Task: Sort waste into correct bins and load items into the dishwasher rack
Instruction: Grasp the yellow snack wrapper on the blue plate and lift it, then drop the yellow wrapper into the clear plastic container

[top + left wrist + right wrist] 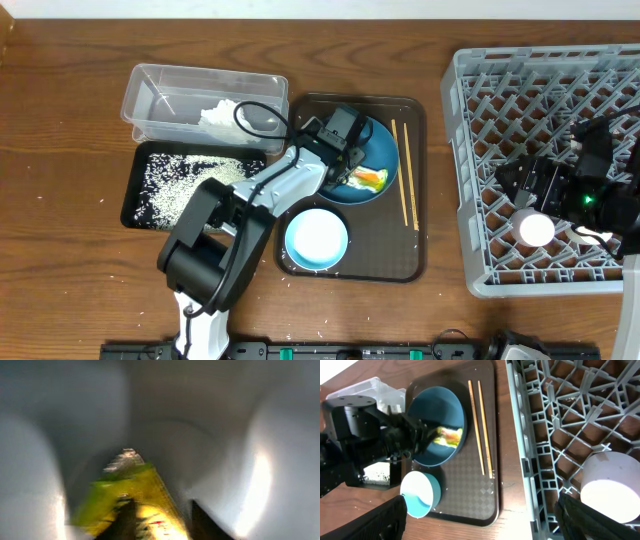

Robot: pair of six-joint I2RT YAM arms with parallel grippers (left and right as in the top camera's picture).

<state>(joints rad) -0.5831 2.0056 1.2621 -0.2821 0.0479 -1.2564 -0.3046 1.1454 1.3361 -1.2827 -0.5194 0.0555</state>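
Observation:
The snack wrapper [368, 178] [449, 436] lies on the blue plate [362, 160] [437, 415]. My left gripper [352, 165] [162, 510] reaches down onto it; in the blurred left wrist view its two dark fingers stand narrowly apart with the yellow-green wrapper [135, 490] between them. The white bowl [316, 238] [420, 492] and the chopsticks [405, 180] [480, 425] rest on the same brown tray. My right gripper [512, 182] [485, 525] hangs wide open and empty over the near left part of the dishwasher rack [500, 100] [530, 435], beside a white cup [533, 228] [610, 485] standing in it.
The brown serving tray [390, 255] lies mid-table. At the left stand a clear tub [160, 90] holding a white tissue [222, 112], and in front of it a black tray [135, 180] with rice grains [180, 180]. Stray grains dot the wood near the front edge.

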